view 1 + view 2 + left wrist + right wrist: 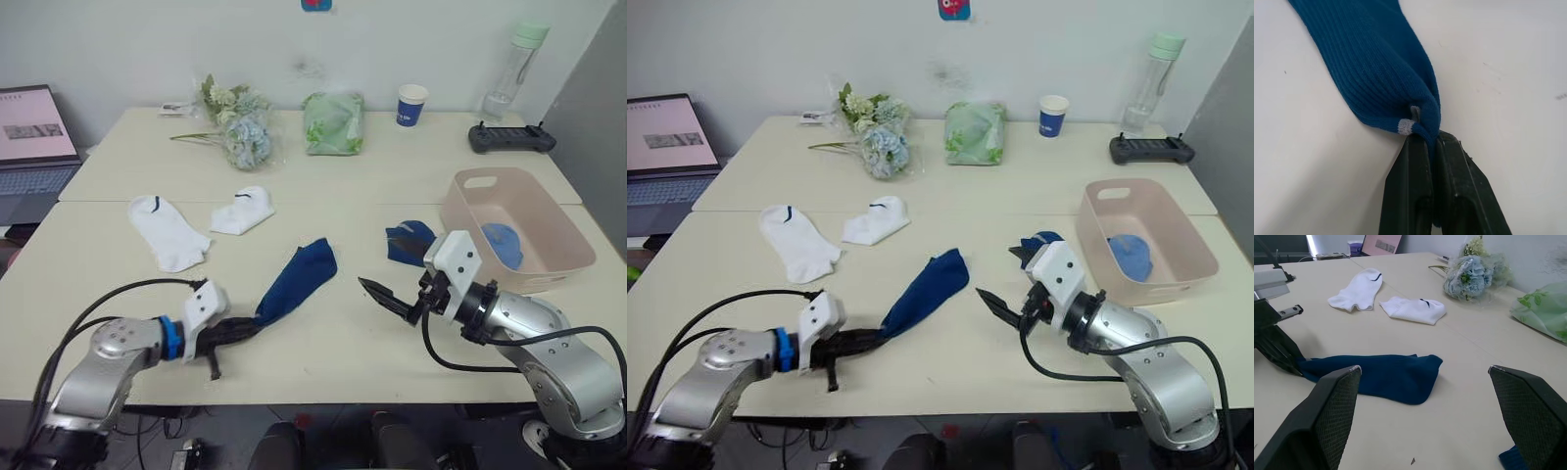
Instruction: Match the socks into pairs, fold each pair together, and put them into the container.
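Note:
A navy sock (299, 279) lies stretched across the table's front middle. My left gripper (243, 329) is shut on its near end, and the fingers (1418, 186) pinch the bunched cloth. Another navy sock (407, 240) lies crumpled by the pink container (462, 213), just beyond my right gripper. A light blue sock (502, 243) lies inside the container. Two white socks (168, 233) (243, 210) lie flat at the left. My right gripper (384, 297) hovers open above the table, right of the stretched sock, with nothing between its fingers.
Along the table's far side are a bunch of flowers (240, 122), a green bag (334, 122), a blue-and-white paper cup (411, 105), a bottle (514, 69) and a black controller (511, 138). A laptop (34, 137) stands off the far left.

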Available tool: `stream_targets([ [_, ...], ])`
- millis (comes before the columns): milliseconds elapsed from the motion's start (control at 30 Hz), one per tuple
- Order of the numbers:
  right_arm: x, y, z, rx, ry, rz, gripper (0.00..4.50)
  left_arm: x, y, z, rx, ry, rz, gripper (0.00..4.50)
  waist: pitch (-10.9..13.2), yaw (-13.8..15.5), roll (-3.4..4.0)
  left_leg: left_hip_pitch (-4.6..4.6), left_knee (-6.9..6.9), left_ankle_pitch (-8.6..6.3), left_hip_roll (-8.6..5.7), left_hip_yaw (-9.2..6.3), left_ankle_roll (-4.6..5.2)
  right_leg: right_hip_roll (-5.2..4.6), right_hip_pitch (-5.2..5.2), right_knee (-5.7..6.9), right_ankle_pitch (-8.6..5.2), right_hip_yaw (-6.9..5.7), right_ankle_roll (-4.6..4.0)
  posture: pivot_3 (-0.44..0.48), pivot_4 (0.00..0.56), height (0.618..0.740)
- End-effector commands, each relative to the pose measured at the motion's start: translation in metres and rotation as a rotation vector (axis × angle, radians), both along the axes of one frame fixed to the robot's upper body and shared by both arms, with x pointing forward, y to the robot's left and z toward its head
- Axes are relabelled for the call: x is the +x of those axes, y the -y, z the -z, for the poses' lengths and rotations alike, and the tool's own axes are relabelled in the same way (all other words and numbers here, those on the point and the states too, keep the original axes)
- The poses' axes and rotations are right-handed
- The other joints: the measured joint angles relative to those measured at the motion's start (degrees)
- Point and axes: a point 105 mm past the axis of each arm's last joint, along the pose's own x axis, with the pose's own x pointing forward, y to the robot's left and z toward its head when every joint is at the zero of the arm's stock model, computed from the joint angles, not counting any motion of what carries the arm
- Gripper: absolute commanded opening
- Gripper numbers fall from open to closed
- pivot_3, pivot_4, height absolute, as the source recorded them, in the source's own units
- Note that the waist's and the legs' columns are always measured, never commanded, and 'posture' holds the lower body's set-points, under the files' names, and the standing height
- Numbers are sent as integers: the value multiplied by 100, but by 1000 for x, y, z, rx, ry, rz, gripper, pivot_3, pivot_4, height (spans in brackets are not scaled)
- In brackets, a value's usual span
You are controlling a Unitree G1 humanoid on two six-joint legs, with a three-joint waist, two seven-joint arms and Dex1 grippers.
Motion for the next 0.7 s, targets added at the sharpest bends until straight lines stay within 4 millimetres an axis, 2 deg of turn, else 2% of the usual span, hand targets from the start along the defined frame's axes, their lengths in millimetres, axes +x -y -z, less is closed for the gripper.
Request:
stream_targets([
  [33,5,-6,2,-37,-4,-16,4500,-3,-25,0,81,52,-35,12,1,-20,1,2,-1,0,1,1,0,1,0,1,0,0,0,0,150,740],
  [100,13,-10,10,-57,-37,1,4500,-1,-34,1,102,83,-79,12,1,-21,1,5,-4,0,2,2,0,2,0,2,1,0,-3,0,150,740],
  [233,21,-22,16,-68,-63,-2,4500,5,-33,-8,43,156,-122,12,2,-15,4,5,-5,0,5,0,0,5,-1,3,4,-3,-8,0,150,740],
  [333,23,-25,16,-52,-77,-7,4500,5,-35,-16,27,207,-134,830,3,-6,2,-3,-4,0,5,-1,0,5,-5,1,4,-4,-8,0,150,740],
  [533,23,-37,8,-22,-65,-50,4500,-8,-56,-33,-2,239,-204,2804,3,-11,3,-13,-4,0,5,2,0,3,-14,-8,4,0,-7,0,150,740],
  [700,35,-45,2,17,-61,-27,4500,-6,-73,-44,9,247,-261,4406,4,-9,3,-11,-4,0,5,-5,0,3,-12,0,5,-8,-9,0,150,740],
])
